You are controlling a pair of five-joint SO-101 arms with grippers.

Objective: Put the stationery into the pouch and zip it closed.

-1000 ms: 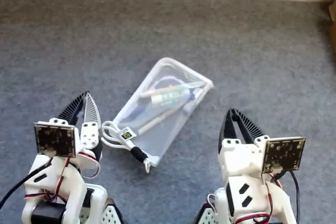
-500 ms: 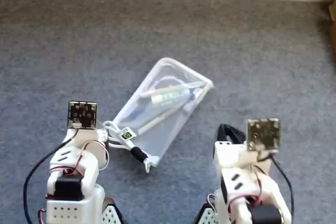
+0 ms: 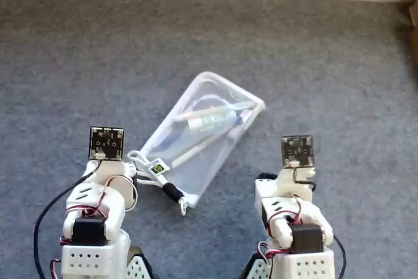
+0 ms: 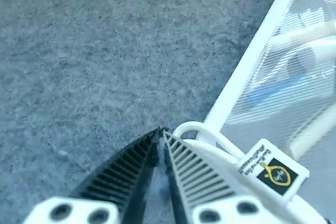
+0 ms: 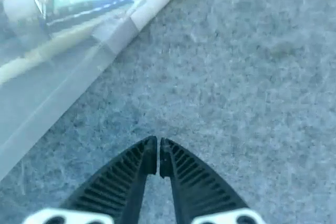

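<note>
**High view:** both arms folded back toward their bases over the last second, wrists now tipped down. Pouch unmoved on grey carpet, stationery inside. My read: job looks finished and I am parking. Cannot confirm zip fully shut.

**Left wrist view:** my left gripper pinched together, empty. White loop of pouch just beside tip, contact unclear. Tag near.

**Right wrist view:** my right gripper closed tight, holding nothing, over carpet. Pouch edge near but apart.
</note>
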